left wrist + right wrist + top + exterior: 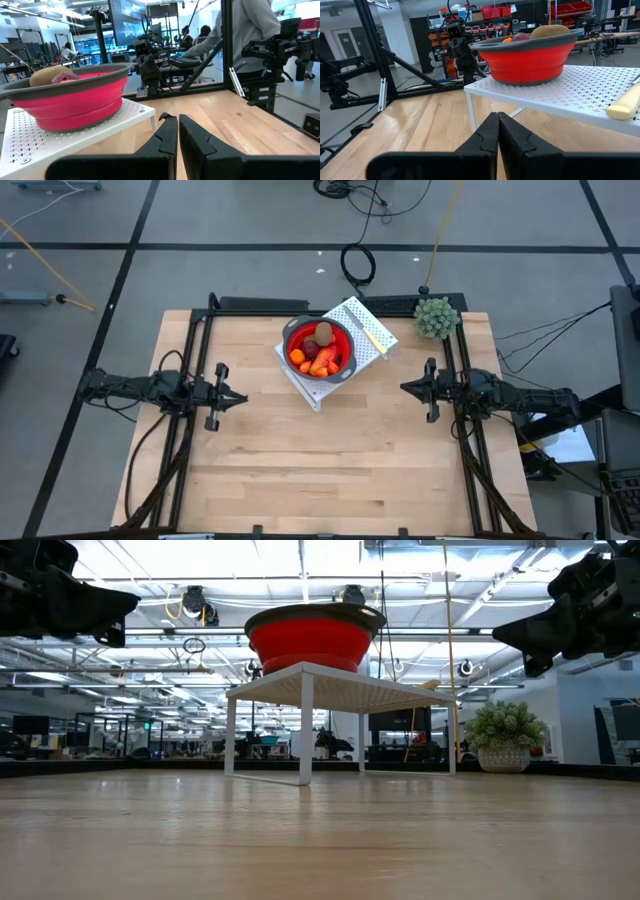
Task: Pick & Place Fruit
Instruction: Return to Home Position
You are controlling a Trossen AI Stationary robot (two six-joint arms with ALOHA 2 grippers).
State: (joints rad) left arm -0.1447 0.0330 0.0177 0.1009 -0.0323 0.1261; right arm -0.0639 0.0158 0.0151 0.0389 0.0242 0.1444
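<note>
High view: the fruit (pixel 318 352) lies in the red strainer bowl (pixel 347 345) on the white shelf (pixel 303 380), with the knife (pixel 372 332) beside it. The left hand (pixel 243 397) and right hand (pixel 403 387) sit well clear.

Low view: the bowl stands atop the shelf on the tabletop (pixel 320 840).

Left wrist view: fingers (pixel 167 137) closed to a slit, empty.

Right wrist view: fingers (pixel 489 132) together, empty.

I judge both arms parked, with nothing left to lift.

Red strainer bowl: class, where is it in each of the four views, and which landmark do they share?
High view: red strainer bowl upper centre, on white shelf.
Low view: bowl top centre, on shelf.
Left wrist view: bowl on shelf, nearby.
Right wrist view: bowl on shelf, nearby.
Shared landmark: the shelf.
</note>
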